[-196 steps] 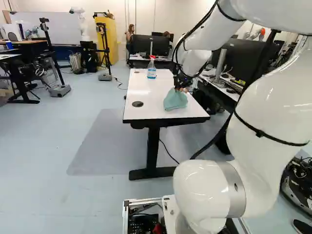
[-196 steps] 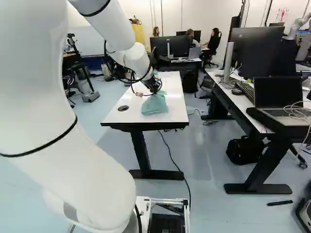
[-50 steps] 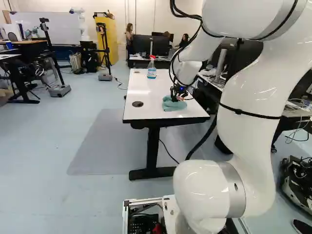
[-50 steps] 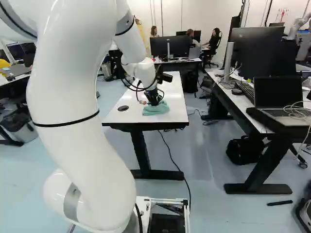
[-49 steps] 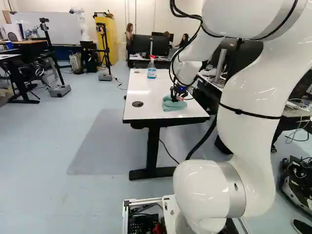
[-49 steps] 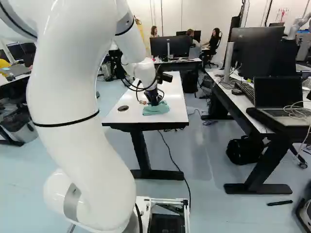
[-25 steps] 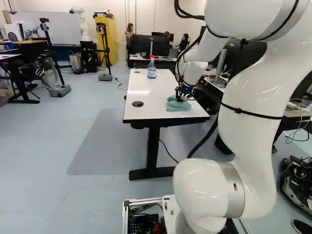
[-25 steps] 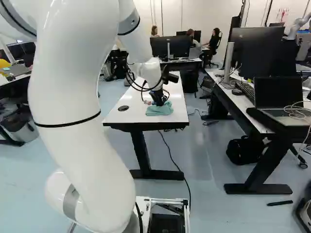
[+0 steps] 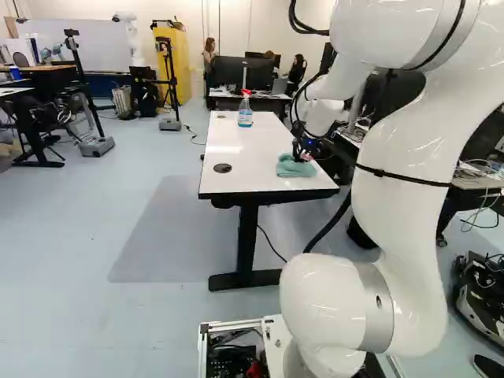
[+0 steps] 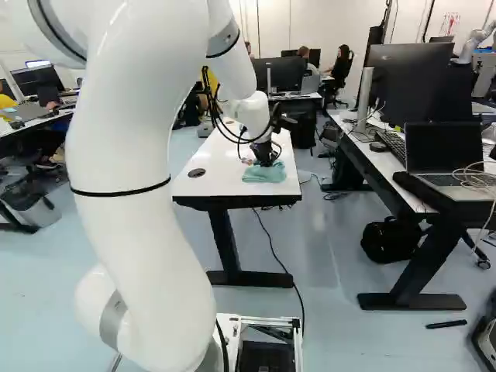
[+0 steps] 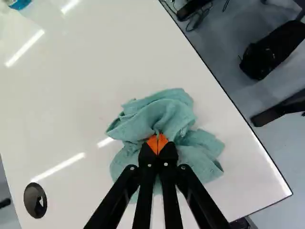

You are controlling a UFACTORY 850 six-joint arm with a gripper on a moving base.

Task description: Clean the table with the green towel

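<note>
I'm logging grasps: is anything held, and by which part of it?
The gripper holds the green towel by a bunched fold near its middle.

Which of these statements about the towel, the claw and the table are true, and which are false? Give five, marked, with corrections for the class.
1. The green towel lies bunched on the white table. True.
2. A spray bottle stands upright on the table. True.
3. The claw is wide open, well clear of the towel. False: it is shut on the towel.
4. The towel covers the round black disc in the tabletop. False: the disc is uncovered, apart from the towel.
5. The towel and the spray bottle are apart. True.
</note>
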